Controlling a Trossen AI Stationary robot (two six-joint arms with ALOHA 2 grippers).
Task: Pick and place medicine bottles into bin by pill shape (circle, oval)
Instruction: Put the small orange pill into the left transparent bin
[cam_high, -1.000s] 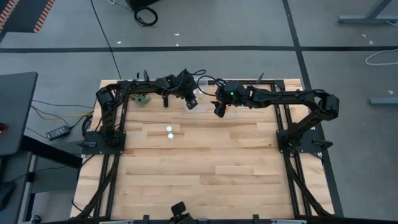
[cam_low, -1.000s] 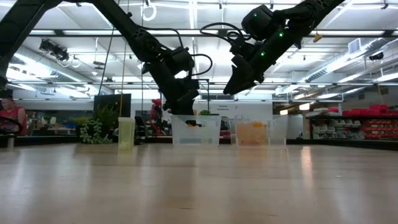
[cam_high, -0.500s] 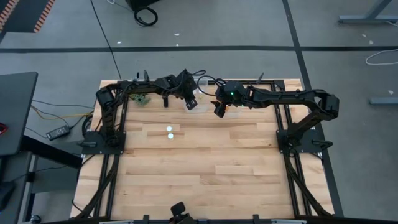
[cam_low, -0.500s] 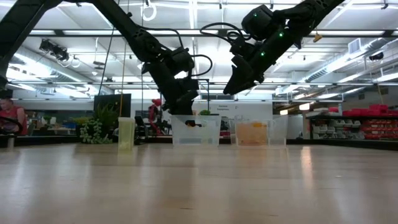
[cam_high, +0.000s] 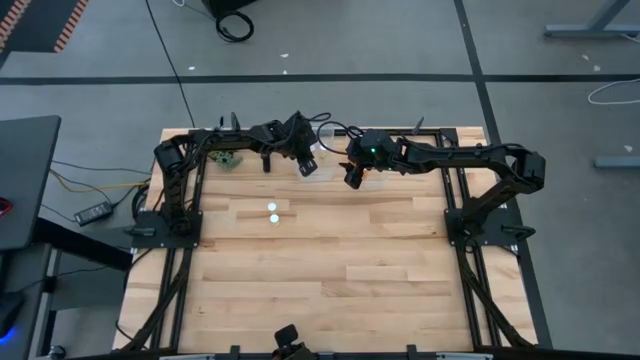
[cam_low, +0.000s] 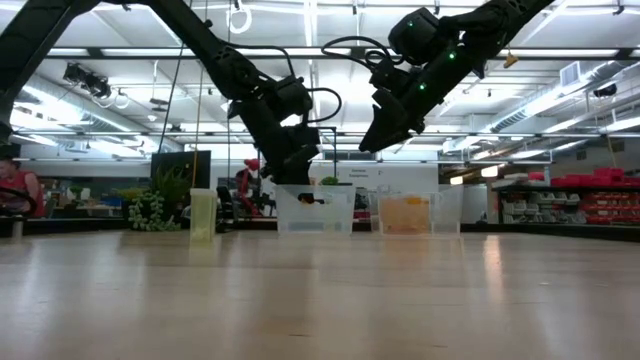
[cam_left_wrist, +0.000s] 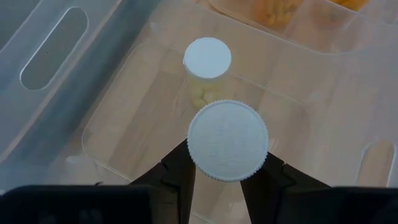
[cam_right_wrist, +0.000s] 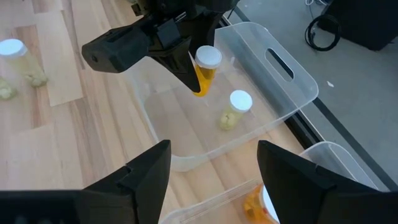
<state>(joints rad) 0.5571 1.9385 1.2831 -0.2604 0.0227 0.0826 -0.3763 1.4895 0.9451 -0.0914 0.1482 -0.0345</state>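
Nearby, two capped bottles (cam_high: 272, 212) stand on the bare wooden table (cam_high: 330, 270). Beyond them, the left gripper (cam_right_wrist: 189, 68) hangs over a clear bin (cam_right_wrist: 283, 81), clamped on an amber medicine bottle (cam_right_wrist: 205, 70) with a white cap; a second bottle (cam_right_wrist: 234, 109) stands inside that bin. Just beside, the right gripper (cam_high: 354, 176) hovers with fingers spread, holding nothing, above a neighbouring bin (cam_low: 410, 212).

Table (cam_high: 330, 270) seen straight down from overhead; viewed level from its surface by the low camera. Clear bin (cam_right_wrist: 205, 134) framed closely by both wrist cameras, shared from opposite sides.
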